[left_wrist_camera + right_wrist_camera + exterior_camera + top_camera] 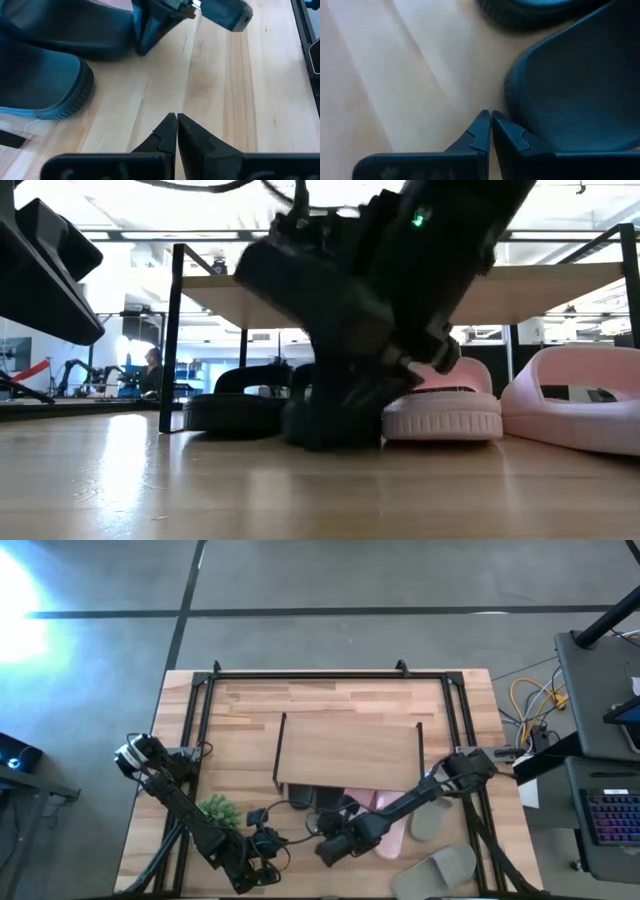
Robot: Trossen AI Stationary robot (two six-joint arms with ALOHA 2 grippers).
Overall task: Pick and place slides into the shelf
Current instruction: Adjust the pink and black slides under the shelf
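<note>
The right gripper (328,852) sits low on the table beside a black slide (580,100), fingers pressed together and empty. The left gripper (176,120) rests near the table's front edge, fingers also closed on nothing.

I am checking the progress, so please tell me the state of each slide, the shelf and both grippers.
shelf: upright on the table, top bare.
black slides: at the shelf's front edge, partly under it.
pink slides: on the table by the shelf front.
grey-beige slides: on the table, outside the shelf.
left gripper: shut, empty.
right gripper: shut, empty, beside a black slide.
</note>
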